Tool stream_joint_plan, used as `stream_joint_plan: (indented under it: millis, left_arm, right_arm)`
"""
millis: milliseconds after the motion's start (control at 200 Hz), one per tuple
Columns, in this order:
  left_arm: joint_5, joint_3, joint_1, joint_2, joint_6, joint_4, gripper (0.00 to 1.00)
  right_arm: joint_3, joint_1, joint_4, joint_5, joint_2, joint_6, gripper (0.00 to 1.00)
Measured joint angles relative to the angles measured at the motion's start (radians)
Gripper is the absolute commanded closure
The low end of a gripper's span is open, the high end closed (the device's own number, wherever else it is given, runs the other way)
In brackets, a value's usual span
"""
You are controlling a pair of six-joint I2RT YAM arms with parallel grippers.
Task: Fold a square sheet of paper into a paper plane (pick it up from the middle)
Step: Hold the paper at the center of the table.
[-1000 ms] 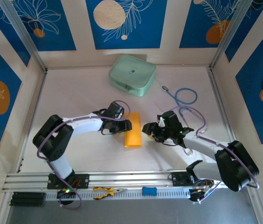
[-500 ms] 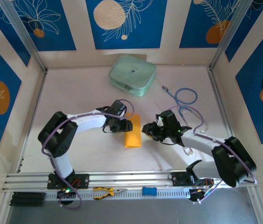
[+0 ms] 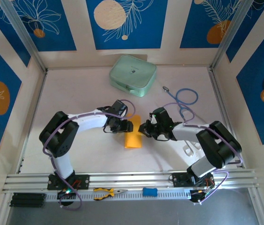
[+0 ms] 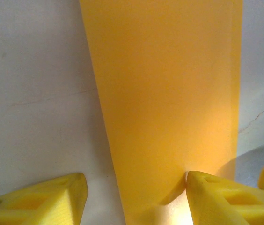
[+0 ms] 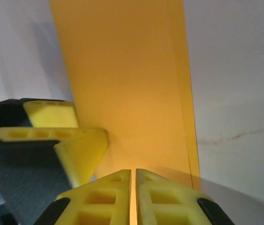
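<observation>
The square sheet of paper [image 3: 133, 137] lies mid-table, folded into a narrow orange-yellow strip. My left gripper [image 3: 125, 125] stands open at its upper left. In the left wrist view one finger [image 4: 225, 197] touches the paper [image 4: 165, 93] and the other rests on bare table; the gripper [image 4: 136, 201] holds nothing. My right gripper [image 3: 143, 129] is at the strip's upper right edge. In the right wrist view this gripper [image 5: 133, 187] is shut, its tips together over the paper [image 5: 122, 84] with orange showing through the slit. A left finger [image 5: 80, 150] sits close beside them.
A pale green case [image 3: 133, 75] stands at the back. A blue looped cable [image 3: 186, 98] lies back right. Orange-handled pliers [image 3: 106, 192] and a small blue item [image 3: 150, 191] rest on the front rail. Panelled walls close in the table.
My right gripper has closed from open to shut and edged left and back onto the paper's edge. The left gripper has barely moved and stays open.
</observation>
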Motion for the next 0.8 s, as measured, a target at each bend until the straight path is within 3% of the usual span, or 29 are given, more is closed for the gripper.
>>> stream_joint_plan:
  millis: [275, 800]
  left_arm:
    - [0.008, 0.001, 0.001, -0.001, 0.000, 0.000, 0.39]
    - [0.149, -0.085, 0.047, -0.100, -0.073, 0.111, 0.40]
  right_arm:
    - [0.040, 0.020, -0.006, -0.006, 0.120, 0.000, 0.94]
    - [0.043, 0.033, 0.006, 0.013, 0.123, 0.017, 0.94]
